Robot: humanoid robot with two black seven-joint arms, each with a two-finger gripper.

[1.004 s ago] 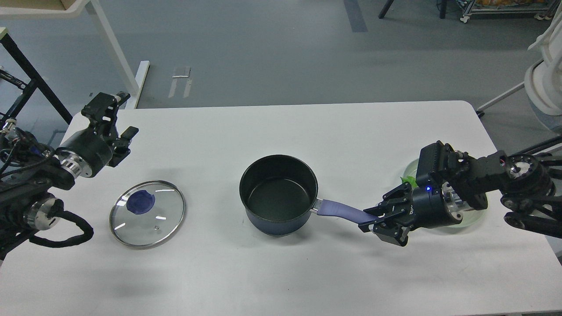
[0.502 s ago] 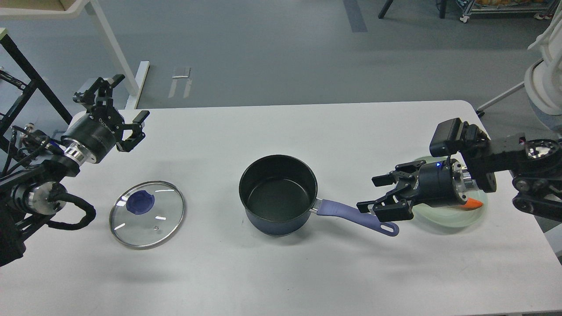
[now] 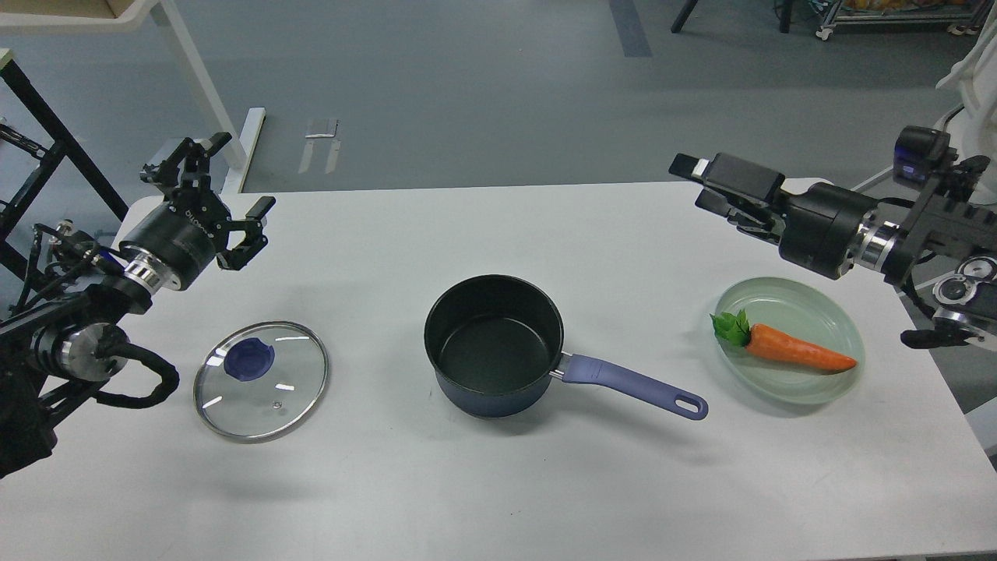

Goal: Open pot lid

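Since the earlier frame, the right gripper [image 3: 705,183] has withdrawn from the saucepan [image 3: 494,344] handle to 2 o'clock; its jaws are open and empty. Left gripper [image 3: 224,187], jaws spread open and empty, at 10 o'clock. Glass lid [image 3: 262,380] lies flat on the bench [image 3: 498,483], at the saucepan's 9 o'clock. Toy carrot [image 3: 783,347] rests on green plate [image 3: 849,331].

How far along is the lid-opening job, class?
Done: the glass lid lies flat on the table, apart from the open, empty pot. In hand: nothing; the left gripper is open and the right gripper holds nothing. Left: seemingly nothing.
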